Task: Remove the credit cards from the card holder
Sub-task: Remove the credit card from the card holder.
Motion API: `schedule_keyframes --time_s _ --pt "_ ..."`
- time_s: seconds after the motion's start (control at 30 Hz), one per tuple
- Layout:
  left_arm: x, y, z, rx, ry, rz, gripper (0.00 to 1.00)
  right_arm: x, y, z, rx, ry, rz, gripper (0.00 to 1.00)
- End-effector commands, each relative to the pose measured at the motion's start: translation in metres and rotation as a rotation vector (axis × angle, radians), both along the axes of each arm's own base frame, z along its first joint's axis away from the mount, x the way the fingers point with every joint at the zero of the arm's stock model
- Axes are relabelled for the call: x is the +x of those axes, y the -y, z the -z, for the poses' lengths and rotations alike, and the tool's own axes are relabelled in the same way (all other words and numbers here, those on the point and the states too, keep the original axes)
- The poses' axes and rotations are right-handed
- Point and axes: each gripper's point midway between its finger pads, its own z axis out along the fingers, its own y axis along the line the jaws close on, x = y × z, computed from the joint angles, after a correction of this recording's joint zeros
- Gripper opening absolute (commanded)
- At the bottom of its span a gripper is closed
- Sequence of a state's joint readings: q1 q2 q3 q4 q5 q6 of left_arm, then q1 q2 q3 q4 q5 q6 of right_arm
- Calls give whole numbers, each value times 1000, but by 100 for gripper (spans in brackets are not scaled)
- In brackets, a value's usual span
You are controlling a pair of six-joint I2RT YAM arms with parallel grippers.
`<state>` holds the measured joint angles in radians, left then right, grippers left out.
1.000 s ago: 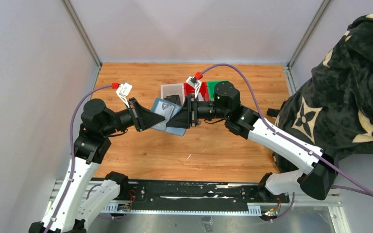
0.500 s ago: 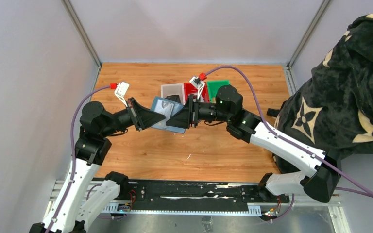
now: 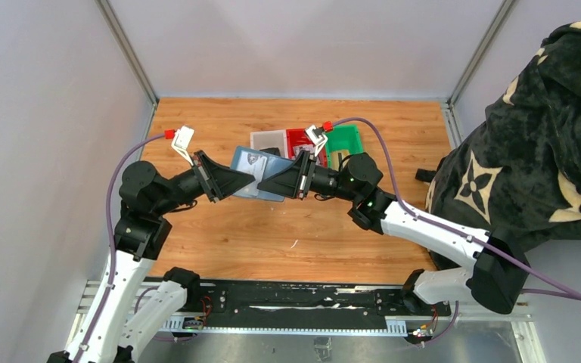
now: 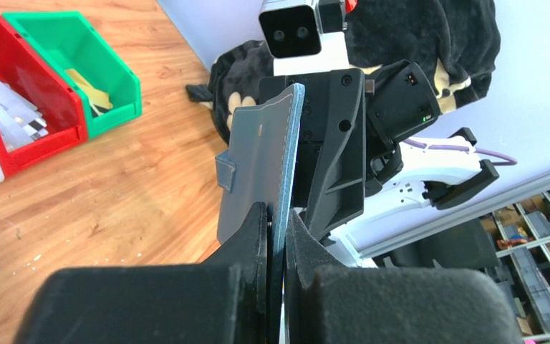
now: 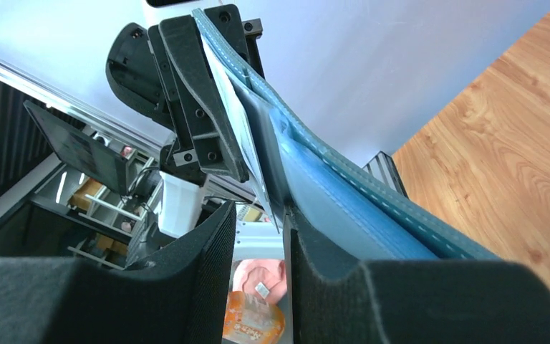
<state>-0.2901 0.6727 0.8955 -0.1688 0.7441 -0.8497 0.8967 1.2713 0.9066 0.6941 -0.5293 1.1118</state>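
Since a second ago, the right arm's wrist drops toward the near edge and both grippers stay almost in place, so the green bin [image 3: 344,140] shows more. The card holder [image 3: 261,162] hangs in the air between the two grippers.

The left gripper [image 4: 277,222] is clamped tight on the holder's lower edge. The right gripper [image 5: 260,215] is only partly closed. There's a gap between its fingers, and a pale card [image 5: 247,150] pokes down into that gap without being pinched yet.

My take is that the trick is grabbing the card alone. One right finger looks like it's pressed against the blue pocket wall, so I'd shift off that first. Then squeeze on the card only and pull straight along the slot, away from the left gripper, nice and slow.
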Motion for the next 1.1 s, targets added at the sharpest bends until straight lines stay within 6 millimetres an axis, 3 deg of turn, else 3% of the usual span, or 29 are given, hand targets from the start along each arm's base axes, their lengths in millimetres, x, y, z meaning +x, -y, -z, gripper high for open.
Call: schedule_keyframes --time_s 0.0,0.2,0.53,1.07 --pt "-23 4 -26 -47 67 80 0 6 -7 -13 64 -18 46 34" --pt "-21 2 -22 -40 58 62 0 5 -12 -21 138 -40 48 27" --pt "-18 0 -22 -23 79 34 12 10 -7 -23 139 -36 113 0" --pt "-25 -2 -44 -54 110 39 16 3 16 -2 102 0 173 0"
